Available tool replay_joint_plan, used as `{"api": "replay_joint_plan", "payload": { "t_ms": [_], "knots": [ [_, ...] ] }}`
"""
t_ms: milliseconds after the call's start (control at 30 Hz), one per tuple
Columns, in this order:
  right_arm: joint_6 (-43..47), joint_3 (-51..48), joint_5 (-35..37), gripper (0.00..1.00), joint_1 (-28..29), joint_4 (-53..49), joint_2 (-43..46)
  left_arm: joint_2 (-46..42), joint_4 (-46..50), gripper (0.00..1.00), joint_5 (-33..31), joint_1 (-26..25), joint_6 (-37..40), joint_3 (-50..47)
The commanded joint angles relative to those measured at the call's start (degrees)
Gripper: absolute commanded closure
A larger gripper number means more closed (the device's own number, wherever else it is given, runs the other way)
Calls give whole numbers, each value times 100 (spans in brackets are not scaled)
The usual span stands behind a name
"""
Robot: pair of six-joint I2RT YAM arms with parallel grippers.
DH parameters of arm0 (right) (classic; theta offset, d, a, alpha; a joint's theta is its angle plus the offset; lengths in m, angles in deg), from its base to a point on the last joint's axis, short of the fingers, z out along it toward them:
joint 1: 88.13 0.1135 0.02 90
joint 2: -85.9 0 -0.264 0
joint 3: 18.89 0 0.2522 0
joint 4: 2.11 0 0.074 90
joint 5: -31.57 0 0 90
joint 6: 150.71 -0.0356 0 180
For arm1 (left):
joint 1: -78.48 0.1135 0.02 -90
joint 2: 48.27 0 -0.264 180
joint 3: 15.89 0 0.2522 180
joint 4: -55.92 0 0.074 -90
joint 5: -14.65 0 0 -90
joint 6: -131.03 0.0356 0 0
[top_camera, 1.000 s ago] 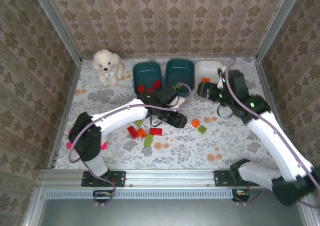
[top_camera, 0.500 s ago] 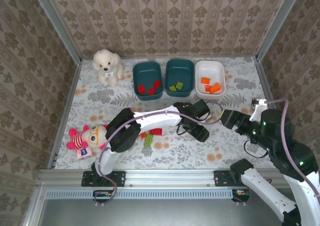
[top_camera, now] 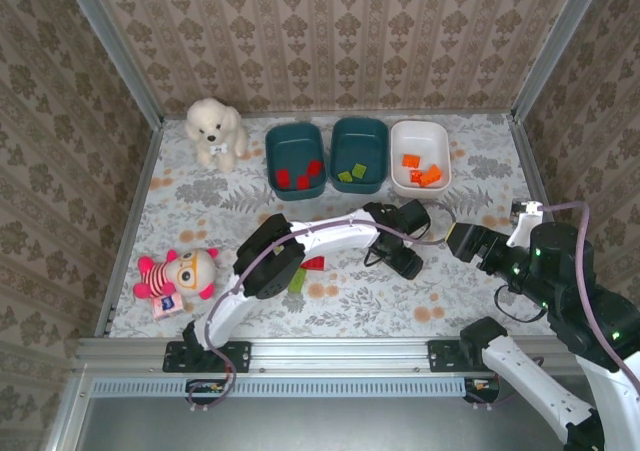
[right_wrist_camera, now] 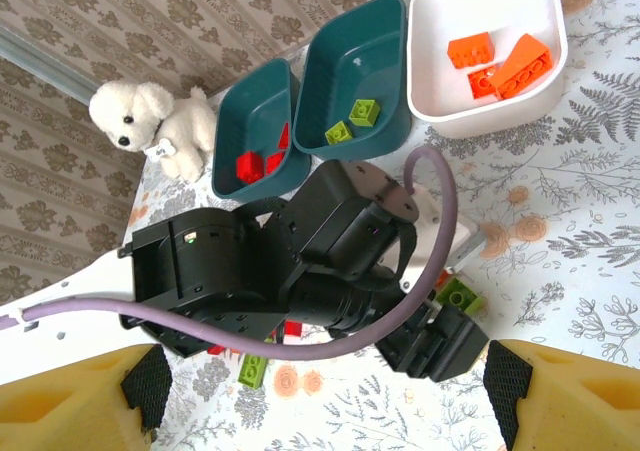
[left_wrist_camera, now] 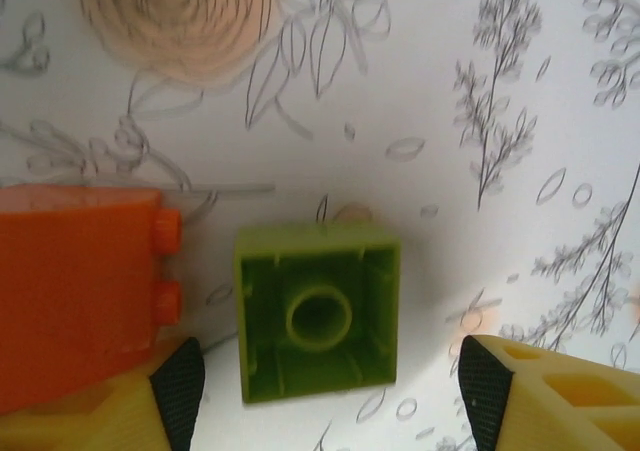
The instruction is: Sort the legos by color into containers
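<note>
While the left hand (left_wrist_camera: 332, 396) gapes around a green lego (left_wrist_camera: 318, 311), right hand (right_wrist_camera: 327, 391) hangs released.

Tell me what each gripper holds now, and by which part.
Nothing. The left gripper is open, fingers either side of a green lego without touching; the right gripper is open, empty.
</note>
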Motion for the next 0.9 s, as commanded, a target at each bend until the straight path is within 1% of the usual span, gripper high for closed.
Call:
{"api": "replay_joint_plan", "payload": {
  "t_ms": [0, 67, 200, 400, 500, 600, 733, 867],
  "knots": [
    [-79, 108, 116, 15, 33, -222, 17, 262, 205, 31, -169, 16, -32, 397],
    [-65, 117, 118, 15, 25, -250, 18, 368, 254, 35, -207, 14, -15, 542],
    [-70, 124, 118, 15, 30, -257, 9, 472, 301, 49, -288, 1, -3, 613],
    [-97, 58, 118, 15, 25, -192, 0, 300, 320, 66, -437, -18, 62, 558],
    [-84, 64, 127, 15, 26, -170, -9, -81, 310, 68, -486, -11, 16, 522],
    [-46, 73, 158, 16, 26, -179, -42, -694, 256, 68, -595, 100, -260, 413],
    [-35, 23, 156, 16, 31, -92, -79, -1553, -3, 68, -496, 590, -822, 46],
    [-35, -68, 123, 16, 31, 94, -188, -1936, -178, 69, -237, 1228, -1116, -117]
  ]
}}
